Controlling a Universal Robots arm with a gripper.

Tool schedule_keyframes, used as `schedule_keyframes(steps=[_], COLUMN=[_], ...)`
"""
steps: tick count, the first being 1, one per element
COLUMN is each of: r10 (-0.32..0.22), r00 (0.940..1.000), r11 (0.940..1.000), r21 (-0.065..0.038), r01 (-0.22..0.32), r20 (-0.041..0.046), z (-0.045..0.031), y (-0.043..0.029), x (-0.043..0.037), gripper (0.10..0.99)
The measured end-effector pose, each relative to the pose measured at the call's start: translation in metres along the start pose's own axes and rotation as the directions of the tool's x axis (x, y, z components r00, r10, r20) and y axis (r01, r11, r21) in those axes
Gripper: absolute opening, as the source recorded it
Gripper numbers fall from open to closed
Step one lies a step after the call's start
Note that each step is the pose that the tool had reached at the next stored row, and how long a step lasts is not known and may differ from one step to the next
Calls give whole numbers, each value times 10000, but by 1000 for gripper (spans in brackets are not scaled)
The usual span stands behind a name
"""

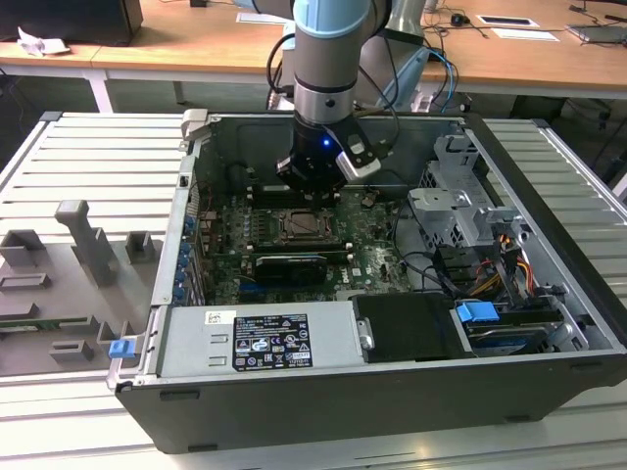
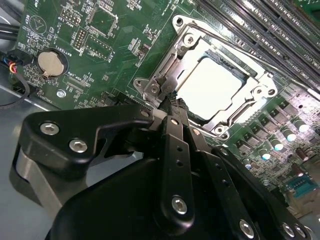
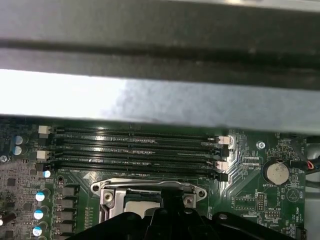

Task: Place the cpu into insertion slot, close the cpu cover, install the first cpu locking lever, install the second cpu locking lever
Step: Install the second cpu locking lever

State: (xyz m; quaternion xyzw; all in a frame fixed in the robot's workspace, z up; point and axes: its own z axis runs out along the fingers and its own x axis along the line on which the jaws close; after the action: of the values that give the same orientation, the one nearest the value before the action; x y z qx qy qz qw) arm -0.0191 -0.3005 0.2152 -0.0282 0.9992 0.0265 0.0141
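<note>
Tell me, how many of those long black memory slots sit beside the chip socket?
4, side by side in the first wrist view, between the socket and the case wall. More could be hidden.

End effector (image 2: 172, 107) low, fingers together

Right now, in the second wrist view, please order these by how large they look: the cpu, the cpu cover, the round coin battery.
1. cpu cover: the frame around the chip.
2. cpu: inside the cover's window.
3. coin battery: clearly smallest.
All lie on the same board, so the order seems reliable.
</note>
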Motion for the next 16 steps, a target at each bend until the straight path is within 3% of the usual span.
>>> schedule_keyframes(steps=[3,16], r10=[0,0], r00=[10000,10000], r11=[10000,10000], r21=[-1,-1], r01=[0,0], r20=[1,0], z=[-51,-69], y=[3,-53], x=[-2,1], gripper=[106,106])
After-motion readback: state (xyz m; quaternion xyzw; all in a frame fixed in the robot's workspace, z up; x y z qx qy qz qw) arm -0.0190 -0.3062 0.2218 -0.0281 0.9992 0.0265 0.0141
